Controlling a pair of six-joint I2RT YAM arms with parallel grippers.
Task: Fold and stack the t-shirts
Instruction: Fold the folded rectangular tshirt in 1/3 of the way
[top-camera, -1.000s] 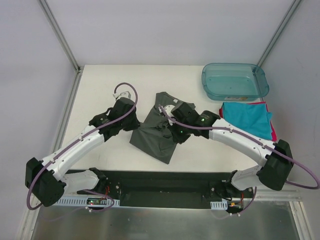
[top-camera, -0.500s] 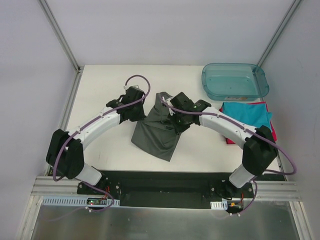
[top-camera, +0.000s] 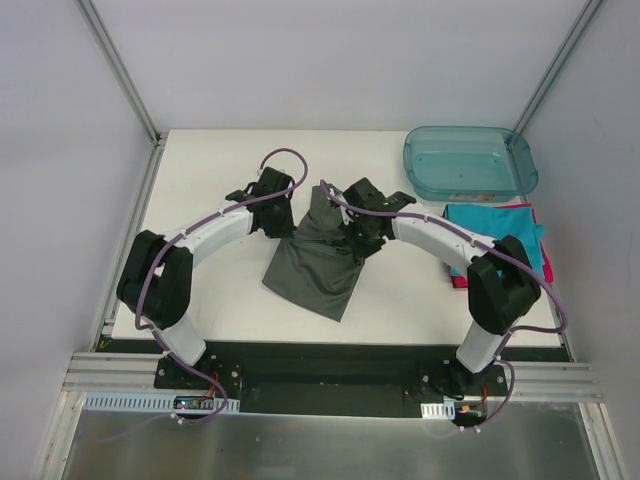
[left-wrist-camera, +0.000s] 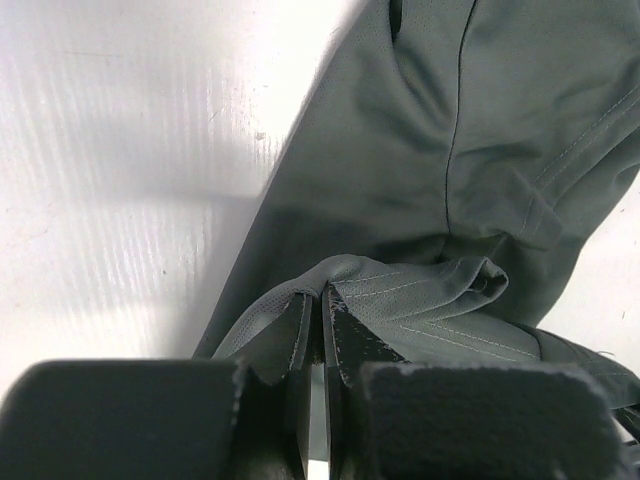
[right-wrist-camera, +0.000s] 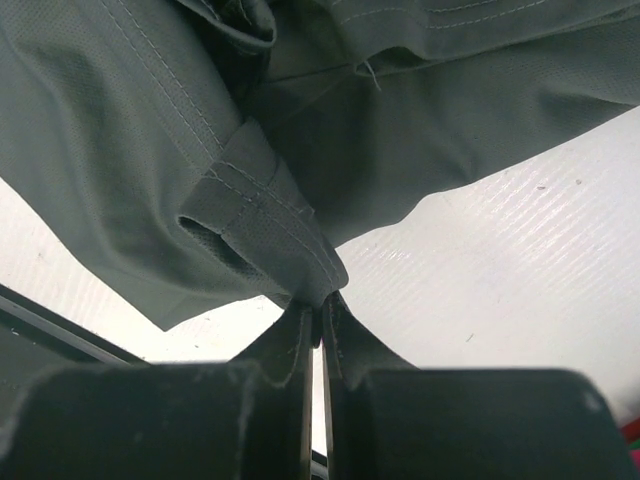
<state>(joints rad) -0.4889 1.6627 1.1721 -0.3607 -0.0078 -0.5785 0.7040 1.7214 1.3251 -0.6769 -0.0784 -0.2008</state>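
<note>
My left tool is clamped tight on a bunched fold of the charcoal t-shirt, with a stitched hem gathered right at the fingertips. My right tool is clamped too. It pinches a hemmed edge of the same shirt, where the cloth forms a small open loop just above the pads.

From above, both tools sit about midway along the shirt, the left on its left edge and the right on its right edge. They are close together, and the cloth is drawn narrow between them. The shirt widens toward the near side and lies slanted on the white surface, roughly in the middle, with its near corner pointing toward my bases.

To the right, well apart from the charcoal shirt, the teal t-shirt lies folded flat on top of the red-pink t-shirt, which shows only as a thin strip at the stack's edges. A translucent teal tub stands just beyond that stack, at the far right corner of the surface.
</note>
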